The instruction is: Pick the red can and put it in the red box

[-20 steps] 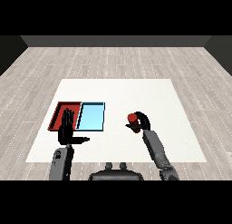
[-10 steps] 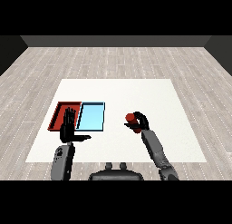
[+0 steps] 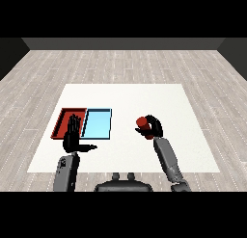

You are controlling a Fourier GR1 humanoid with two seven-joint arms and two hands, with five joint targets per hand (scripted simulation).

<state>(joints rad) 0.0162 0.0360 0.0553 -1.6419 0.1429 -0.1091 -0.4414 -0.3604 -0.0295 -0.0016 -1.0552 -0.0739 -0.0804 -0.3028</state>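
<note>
The red can (image 3: pixel 142 123) is held above the white table (image 3: pixel 144 97), right of centre, with my right hand (image 3: pixel 152 128) curled round it. The red tray (image 3: pixel 63 119) lies at the left of the table, its near part hidden behind my left hand (image 3: pixel 72 138). That hand is raised with straight fingers and thumb stuck out sideways, holding nothing. The can is well to the right of both trays.
A light blue tray (image 3: pixel 98 124) lies directly right of the red tray, between it and the can. Grey plank floor surrounds the table on all sides.
My right hand has carried the red can slightly up and away from me. The left hand has stayed where it was.
</note>
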